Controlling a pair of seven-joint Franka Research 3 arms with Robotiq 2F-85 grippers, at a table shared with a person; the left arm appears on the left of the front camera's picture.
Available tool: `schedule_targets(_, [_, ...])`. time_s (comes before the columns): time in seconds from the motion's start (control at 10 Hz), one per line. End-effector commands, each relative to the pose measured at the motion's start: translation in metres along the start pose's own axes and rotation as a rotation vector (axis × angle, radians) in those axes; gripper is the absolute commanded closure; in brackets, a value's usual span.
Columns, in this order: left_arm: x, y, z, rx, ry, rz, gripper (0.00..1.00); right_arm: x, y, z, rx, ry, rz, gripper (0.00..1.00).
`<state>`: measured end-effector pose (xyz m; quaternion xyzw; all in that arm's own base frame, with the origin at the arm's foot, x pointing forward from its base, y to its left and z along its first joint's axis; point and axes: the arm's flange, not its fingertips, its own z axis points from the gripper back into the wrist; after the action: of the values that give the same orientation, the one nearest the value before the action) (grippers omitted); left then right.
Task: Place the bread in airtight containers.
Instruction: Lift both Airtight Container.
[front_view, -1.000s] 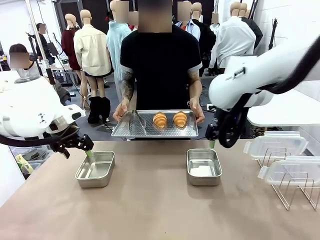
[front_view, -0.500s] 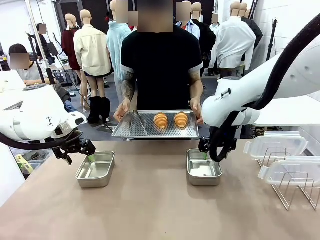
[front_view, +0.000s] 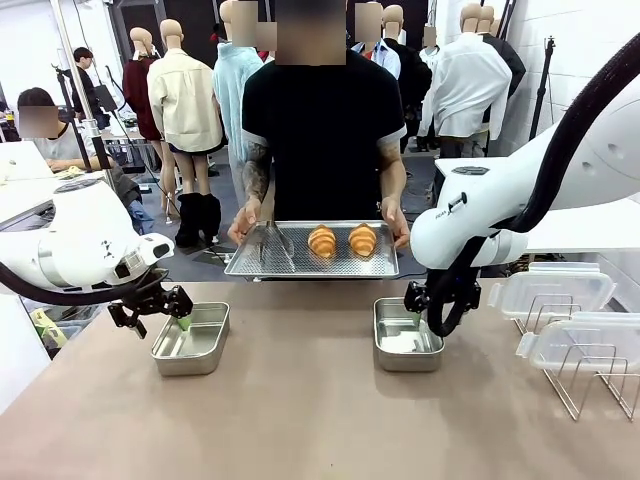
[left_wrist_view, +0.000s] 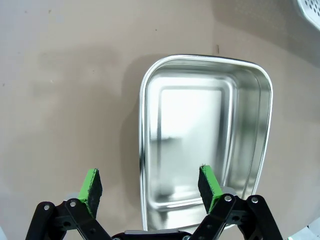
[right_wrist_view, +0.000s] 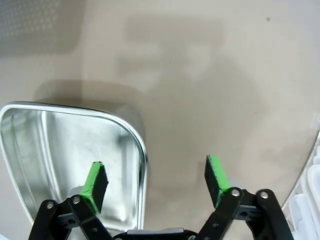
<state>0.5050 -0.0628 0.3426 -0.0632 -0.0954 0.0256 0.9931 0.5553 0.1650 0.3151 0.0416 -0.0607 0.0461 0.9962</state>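
Wide open and empty: left gripper (front_view: 183, 320) astride left tub (front_view: 188, 363) rim, right gripper (front_view: 424, 316) astride right tub (front_view: 408, 362) rim. Far side, person (front_view: 322, 130) holds tray (front_view: 260, 264), two croissants (front_view: 321, 240) (front_view: 362, 239).

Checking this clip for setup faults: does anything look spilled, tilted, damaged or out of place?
Nothing stands out. Both steel tubs sit flat and empty on the table, the two croissants lie side by side on the tray the person holds, and the robot's left hand and right hand hang open over tub rims.

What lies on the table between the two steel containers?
Nothing; the front view shows bare table between the left container and the right container.
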Motion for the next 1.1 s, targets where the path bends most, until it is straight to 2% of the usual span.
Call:
schedule_targets(0.0, [0.007,0.002,-0.003,-0.011,-0.014,0.038,0.12,0.003,0.008,-0.005,-0.032,-0.025,-0.018,0.27])
schedule_targets(0.3, [0.011,0.004,-0.014,0.043,-0.034,0.053,0.71,0.009,0.007,-0.014,-0.029,-0.019,-0.027,0.86])
schedule_targets(0.4, [0.010,0.003,-0.017,0.059,-0.042,0.046,0.91,0.009,0.007,-0.015,-0.029,-0.023,-0.031,1.00])
schedule_targets(0.5, [0.011,0.003,-0.016,0.064,-0.049,0.034,1.00,0.011,0.008,-0.015,-0.030,-0.020,-0.033,1.00])
schedule_targets(1.0, [0.013,0.002,-0.014,0.063,-0.028,0.020,1.00,0.014,0.007,-0.013,-0.046,-0.011,-0.072,1.00])
